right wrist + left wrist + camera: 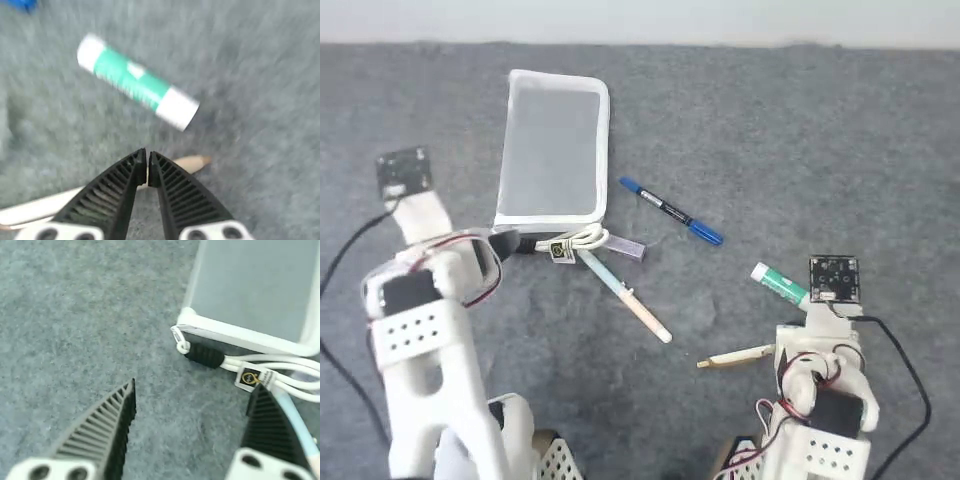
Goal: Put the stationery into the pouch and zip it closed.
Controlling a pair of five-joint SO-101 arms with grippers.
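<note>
The white mesh pouch [552, 150] lies flat at the back left, its open end toward the arms. A black zipper pull [204, 355] with a white cord and tag [250, 379] sits at its near corner. My left gripper [194, 392] is open just short of that corner, low over the carpet. A blue pen [670, 211], a pale blue and peach pen [625, 295], a green glue stick [780, 283] and a beige pencil [735, 356] lie loose on the carpet. My right gripper [147, 156] is shut, empty, over the pencil [192, 162] and near the glue stick [137, 82].
A small purple item [625, 247] lies by the cord at the pouch's mouth. Grey carpet [800, 130] covers the whole table, with open room at the back right. Cables trail beside both arm bases.
</note>
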